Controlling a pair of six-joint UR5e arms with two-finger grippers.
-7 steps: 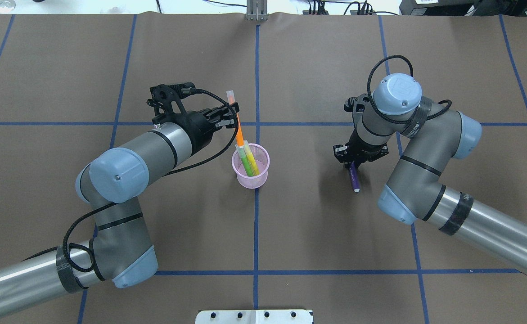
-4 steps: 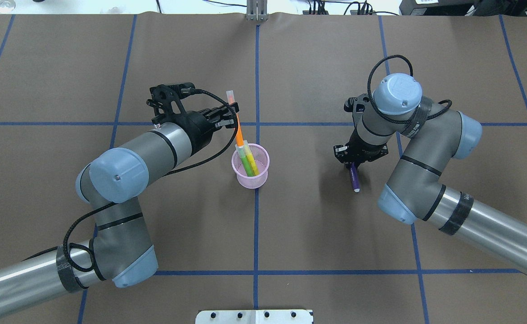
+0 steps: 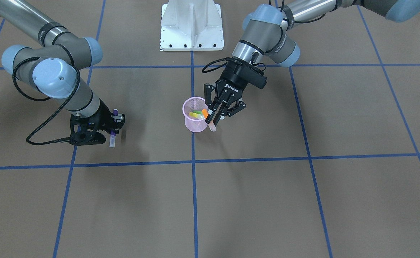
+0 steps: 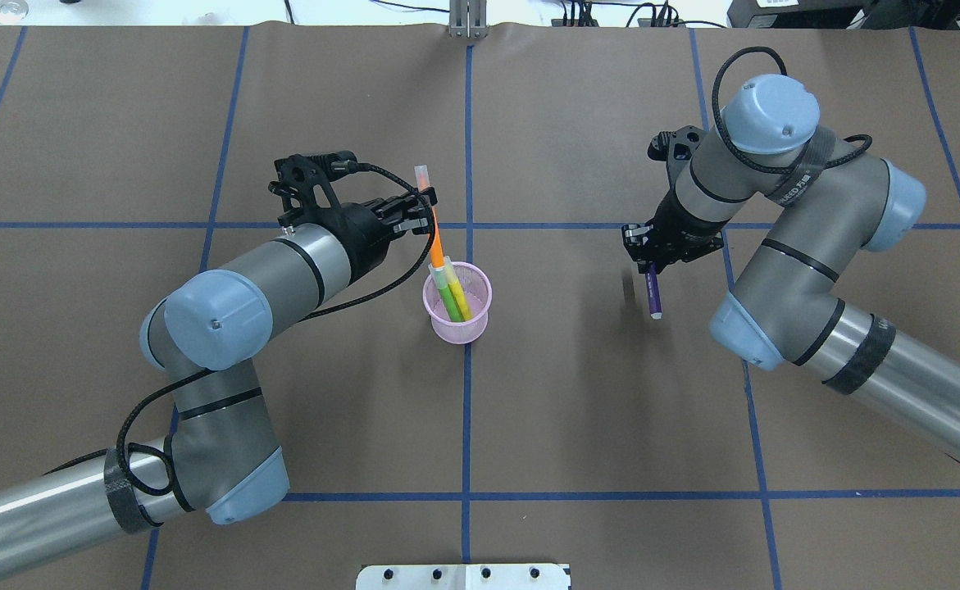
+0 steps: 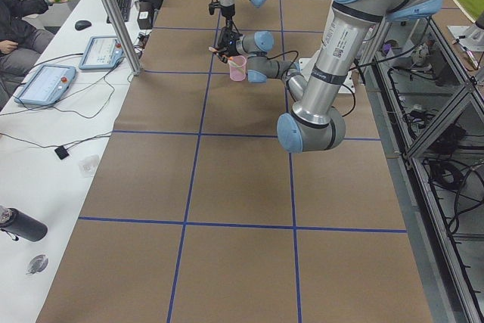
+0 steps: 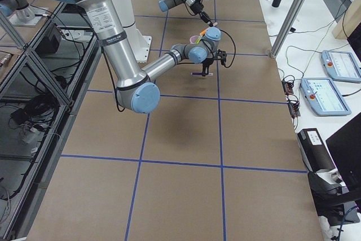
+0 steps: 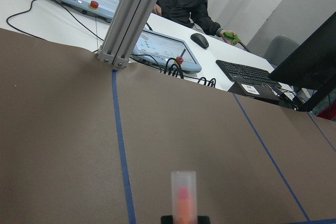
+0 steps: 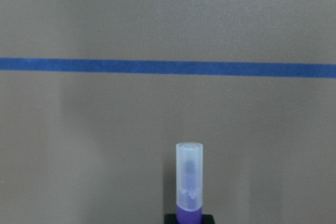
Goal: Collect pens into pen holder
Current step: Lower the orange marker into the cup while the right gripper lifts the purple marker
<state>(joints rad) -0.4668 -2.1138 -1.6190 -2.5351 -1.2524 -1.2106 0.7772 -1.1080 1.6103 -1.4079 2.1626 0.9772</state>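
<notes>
The holder (image 4: 459, 331) stands near the centre of the table (image 4: 578, 426) with a green pen (image 4: 450, 301) leaning inside it. The orange pen (image 4: 437, 244) has its lower end at the holder's mouth and slants up and away toward 11 o'clock in the overhead view, pale cap uppermost. The left gripper (image 4: 425, 205) pinches that pen just below the cap, and must still move it over and lower it into the holder before letting go. The purple pen (image 4: 654, 297) is at 3 o'clock of the holder, well apart from it. It is clamped by its coloured end in the right gripper (image 4: 652, 264), with its long axis running about 12 to 6 and the cap at the 6 end. Its shadow lies apart from it, so I judge it clear of the table. The next carry must therefore run toward 9 o'clock, and the right arm, already bearing the pen, is the one to make it. The left gripper sits over the holder's 11 o'clock side, which could crowd that approach. It is hard to tell whether the greenish shapes in the holder are one pen or two. The orange pen's lower end shows at the holder's mouth, and both wrist views show only a cap.
</notes>
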